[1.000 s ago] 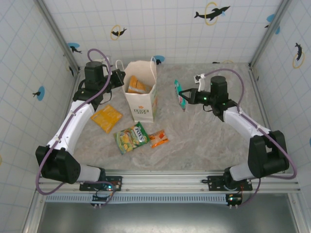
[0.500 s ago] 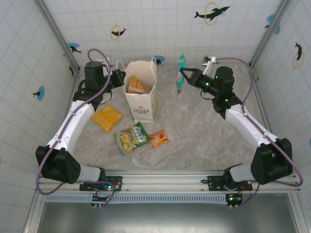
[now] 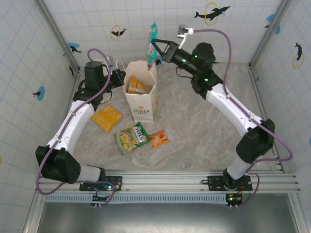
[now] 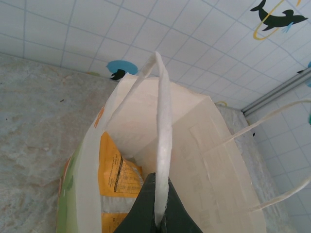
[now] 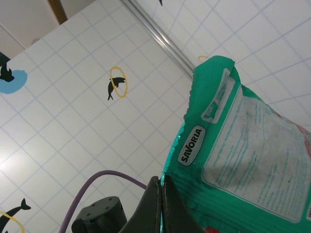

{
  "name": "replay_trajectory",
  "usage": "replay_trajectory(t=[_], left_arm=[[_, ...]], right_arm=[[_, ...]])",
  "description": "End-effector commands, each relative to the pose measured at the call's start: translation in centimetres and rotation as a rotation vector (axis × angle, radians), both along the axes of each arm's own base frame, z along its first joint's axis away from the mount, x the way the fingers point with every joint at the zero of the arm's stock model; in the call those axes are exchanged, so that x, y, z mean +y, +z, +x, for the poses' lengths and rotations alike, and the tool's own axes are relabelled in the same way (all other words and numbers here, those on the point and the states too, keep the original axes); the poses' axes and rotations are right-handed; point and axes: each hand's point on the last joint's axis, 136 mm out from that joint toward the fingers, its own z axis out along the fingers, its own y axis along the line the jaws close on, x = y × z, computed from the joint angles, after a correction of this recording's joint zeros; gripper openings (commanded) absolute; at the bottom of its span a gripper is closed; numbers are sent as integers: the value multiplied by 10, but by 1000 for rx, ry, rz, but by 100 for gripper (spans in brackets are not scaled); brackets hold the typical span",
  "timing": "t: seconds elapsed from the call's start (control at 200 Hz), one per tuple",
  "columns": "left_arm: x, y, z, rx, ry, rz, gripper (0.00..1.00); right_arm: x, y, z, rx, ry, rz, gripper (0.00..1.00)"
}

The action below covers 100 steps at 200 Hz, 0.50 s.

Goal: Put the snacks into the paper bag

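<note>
Three snacks (image 3: pixel 131 137) lie on the desk (image 3: pixel 209 126) before the paper bag (image 3: pixel 142 99); from above, the right jaws hold a teal packet (image 3: pixel 152 36) just over its far rim. Left wrist: the left jaws pinch the bag's handle (image 4: pixel 164 121). Right wrist: the packet is clamped by its edge, so the next move, I judge, is to centre it over the bag's mouth and release.

My left gripper (image 3: pixel 120 76) sits pinched shut at far left; my right gripper (image 3: pixel 155 47), arm stretched far, is clamped.

A marbled grey table (image 3: pixel 204 131) carried a white paper bag (image 3: pixel 144 104), upright toward the back left. Three snacks lay flat in front of it: a yellow packet (image 3: pixel 106 118) at left, a green packet (image 3: pixel 131 137) nearer, and an orange packet (image 3: pixel 158 138) just beside that.
</note>
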Motion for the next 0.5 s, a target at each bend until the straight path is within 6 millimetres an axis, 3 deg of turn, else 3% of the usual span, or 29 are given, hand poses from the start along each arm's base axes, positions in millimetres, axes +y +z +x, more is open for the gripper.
replay_trajectory(t=[0.0,0.15,0.32,0.495], left_arm=[[0,11,1,-30,-9,-12,0],[-1,13,2,-29,-14,-12,0],[-1,13,2,-29,-15,-9,0],[-1,11,2,-27,-15,-9,0]], right_arm=[[16,31,-5,-70,26,47,0],[43,5,3,8,65,32,0],[65,-18,-1,51,100,-3,0],[65,-12,-5,27,90,-1,0]])
